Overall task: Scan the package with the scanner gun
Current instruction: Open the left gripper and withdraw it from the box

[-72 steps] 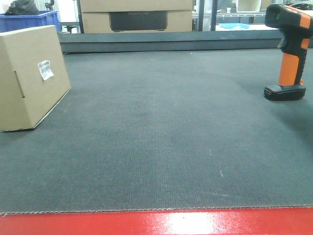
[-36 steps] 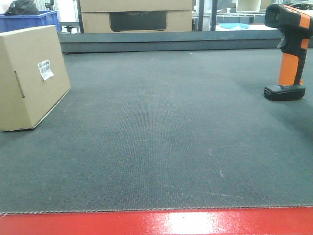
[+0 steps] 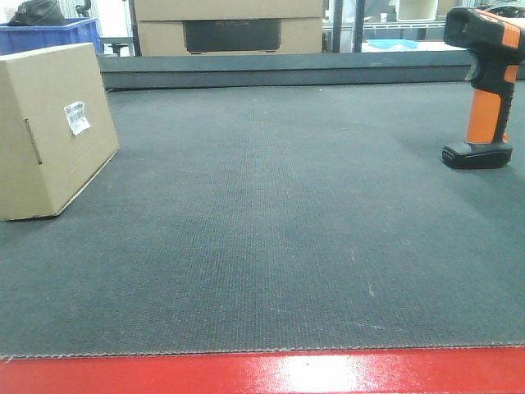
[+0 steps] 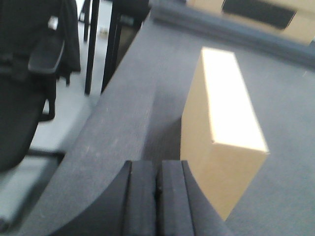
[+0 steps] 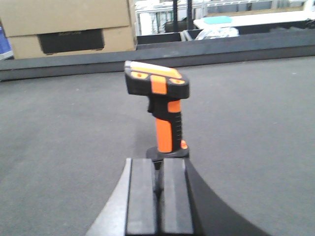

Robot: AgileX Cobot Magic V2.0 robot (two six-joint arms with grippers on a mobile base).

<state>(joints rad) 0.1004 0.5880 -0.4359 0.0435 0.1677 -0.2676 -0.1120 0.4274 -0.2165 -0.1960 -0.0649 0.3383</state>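
The package, a plain tan box with a small white barcode label, stands on edge at the far left of the dark mat; the left wrist view has the package just right of and beyond my left gripper, which is shut and empty. The scanner gun stands upright on its black foot at the right edge. In the right wrist view the scanner gun is straight ahead of my right gripper, also shut with nothing in it. Neither gripper appears in the front view.
A larger cardboard box with a dark panel sits behind the mat's raised back edge. A blue bin is at back left. A black chair stands off the table's left side. A red strip borders the near edge.
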